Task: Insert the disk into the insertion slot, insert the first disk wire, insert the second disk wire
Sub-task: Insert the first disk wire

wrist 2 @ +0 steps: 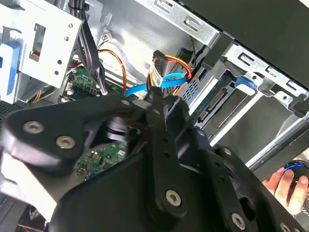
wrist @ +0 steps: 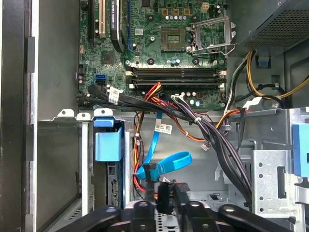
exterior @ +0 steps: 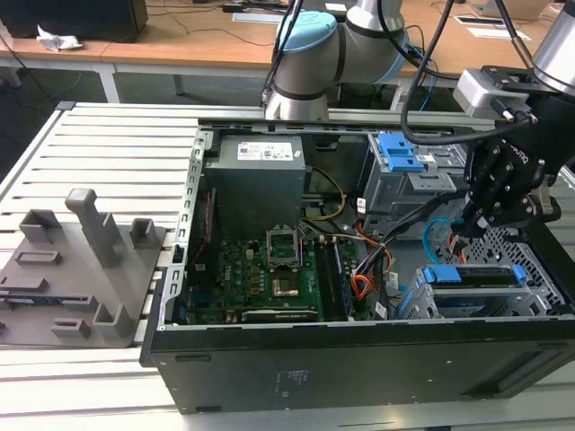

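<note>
The arm (exterior: 359, 36) is built of smooth, silver-grey rounded segments, and its large joint housing carries a pale blue joint cap (exterior: 305, 40). Black cables (exterior: 415, 81) hang in loose loops alongside it. Near the wrist sits a light grey, boxy camera housing (exterior: 490, 90). The gripper (exterior: 474, 223) is matte black throughout. In the second wrist view it is made of broad links (wrist 2: 58, 135) with rounded edges, hinged one to the next and narrowing toward the tips. Round silver screws (wrist 2: 173, 197) sit at the pivots, bright against the black plastic.
</note>
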{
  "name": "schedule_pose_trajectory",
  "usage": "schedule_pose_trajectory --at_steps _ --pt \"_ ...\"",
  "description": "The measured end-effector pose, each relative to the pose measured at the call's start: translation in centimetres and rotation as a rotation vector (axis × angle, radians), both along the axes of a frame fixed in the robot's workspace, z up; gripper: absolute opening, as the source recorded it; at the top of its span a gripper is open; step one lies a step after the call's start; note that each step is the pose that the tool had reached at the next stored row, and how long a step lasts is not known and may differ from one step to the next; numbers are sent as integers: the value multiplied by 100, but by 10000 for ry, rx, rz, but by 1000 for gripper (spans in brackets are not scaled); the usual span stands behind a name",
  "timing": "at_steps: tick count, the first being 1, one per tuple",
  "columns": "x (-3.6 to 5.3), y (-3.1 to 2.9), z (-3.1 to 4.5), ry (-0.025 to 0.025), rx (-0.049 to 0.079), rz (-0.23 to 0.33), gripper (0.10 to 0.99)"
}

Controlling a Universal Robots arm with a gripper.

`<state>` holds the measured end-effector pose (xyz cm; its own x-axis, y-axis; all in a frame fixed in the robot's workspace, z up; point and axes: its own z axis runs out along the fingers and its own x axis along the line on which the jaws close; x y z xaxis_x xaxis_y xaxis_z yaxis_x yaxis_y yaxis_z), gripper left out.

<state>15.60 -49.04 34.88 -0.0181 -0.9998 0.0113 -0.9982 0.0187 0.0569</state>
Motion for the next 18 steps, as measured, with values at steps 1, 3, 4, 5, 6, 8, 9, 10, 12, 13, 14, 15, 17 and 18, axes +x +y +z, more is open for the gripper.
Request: schedule_pose_trajectory --at_steps 1,3,4,5,6,8,9,10,12,13,14,15,17,18 --pt "0 0 0 0 -1 0 220" --pt "0 0 0 0 -1 0 188" --pt "0 0 0 1 -2 0 188" --pt "0 0 0 0 -2 0 188" --pt "0 0 0 0 -3 0 188" --pt "0 -47 0 0 -4 1 188" --pt "0 -82 -1 1 -2 0 188" --pt "0 -155 0 0 -4 0 188" --pt "0 -292 0 0 -3 0 188" --pt "0 -329 0 0 -4 0 188" --pt "1 -397 -1 0 -2 1 188" --pt "7 -442 -3 2 -2 2 188" --pt "43 -453 -7 11 -3 0 188" --pt "53 -452 -7 13 -3 0 188"
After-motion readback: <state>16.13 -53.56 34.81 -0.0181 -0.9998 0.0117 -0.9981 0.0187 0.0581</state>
